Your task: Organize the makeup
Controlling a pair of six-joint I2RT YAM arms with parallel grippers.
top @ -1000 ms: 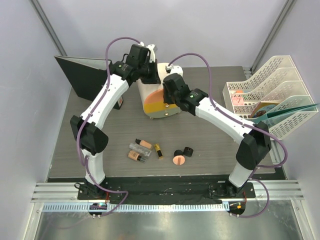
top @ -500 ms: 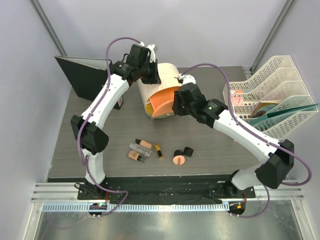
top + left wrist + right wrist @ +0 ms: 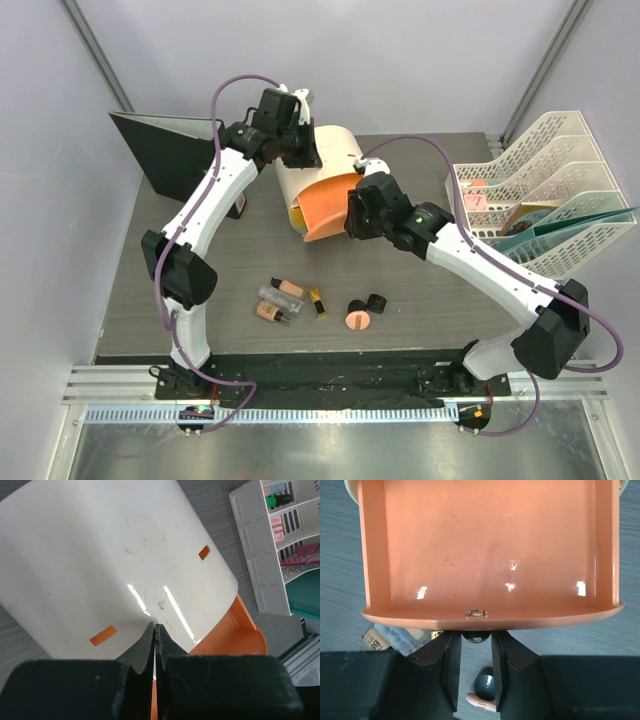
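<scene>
The makeup lies loose on the table near the front: two peach bottles point(image 3: 290, 288) point(image 3: 269, 312), a clear tube point(image 3: 273, 297), a black-gold lipstick point(image 3: 316, 301), a pink compact point(image 3: 357, 320) and two black jars point(image 3: 356, 307) point(image 3: 377, 301). The cream-and-orange box point(image 3: 315, 150) stands at the back. Its orange drawer point(image 3: 330, 205) is pulled out and empty point(image 3: 490, 545). My right gripper point(image 3: 476, 639) is shut on the drawer's black knob point(image 3: 476, 638). My left gripper point(image 3: 156, 628) is shut, its tips pressed on the box's white top point(image 3: 110, 555).
A white file organizer point(image 3: 530, 200) with papers stands at the right; it also shows in the left wrist view point(image 3: 270, 555). A black folder point(image 3: 165, 150) stands at the back left. A black jar point(image 3: 485, 684) and the clear tube point(image 3: 390, 637) show under the drawer front.
My right gripper has drawn the orange drawer out of the box toward the front. My left gripper has stayed on top of the box.
</scene>
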